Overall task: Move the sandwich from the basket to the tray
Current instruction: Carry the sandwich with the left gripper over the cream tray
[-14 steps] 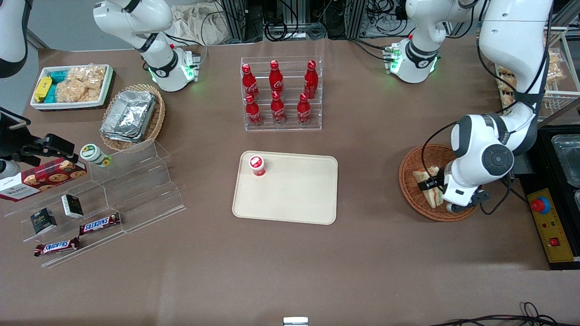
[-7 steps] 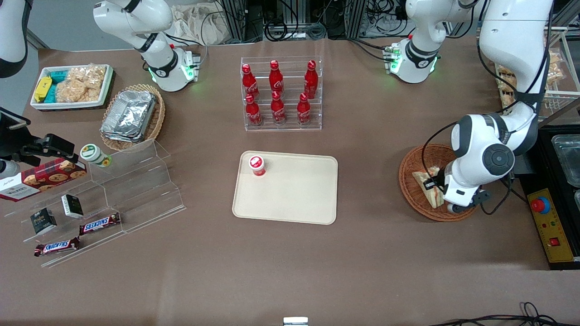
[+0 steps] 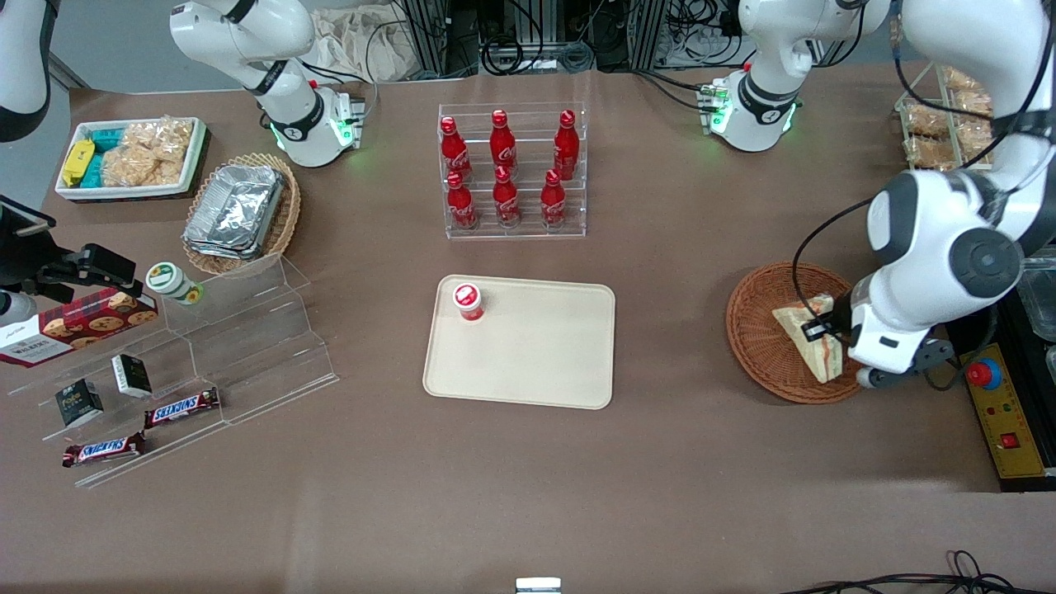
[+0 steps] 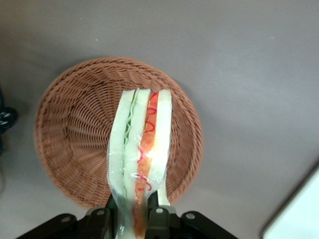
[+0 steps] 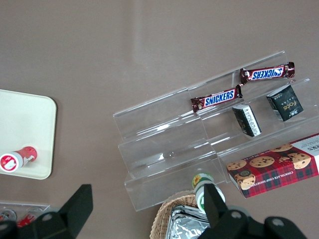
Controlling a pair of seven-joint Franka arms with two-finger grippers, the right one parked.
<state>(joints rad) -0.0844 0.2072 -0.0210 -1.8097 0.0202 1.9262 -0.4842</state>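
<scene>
Left-arm end effector [image 4: 138,211] closed on the sandwich [image 4: 140,164], its two fingers [image 4: 155,203] pressing the wrapped wedge from either side at its lower end. In the wrist view the sandwich hangs clear above the basket [image 4: 75,129], whose woven floor shows bare beneath it, so the wedge appears lifted free rather than resting on the wicker. In the front view the sandwich [image 3: 813,340] is over the part of the basket [image 3: 763,326] nearest the working arm's end of the worktop [image 3: 528,478], with the end effector [image 3: 821,330] at its edge.

Step in hand, as judged: the lift out of the basket, grasp made, carry not yet begun. The tray [image 3: 536,363] lies at the middle of the worktop, well apart from the basket, toward the parked arm's end. A small red-capped bottle [image 3: 468,301] lies in the tray's corner nearest the bottle rack [image 3: 511,169].

The next move calls for enough height to clear the basket rim, then a sideways carry across bare worktop to the open part of the tray, away from the red-capped bottle, and a low release. The wedge is soft and film-wrapped; it may sag or slip if the grip loosens.
</scene>
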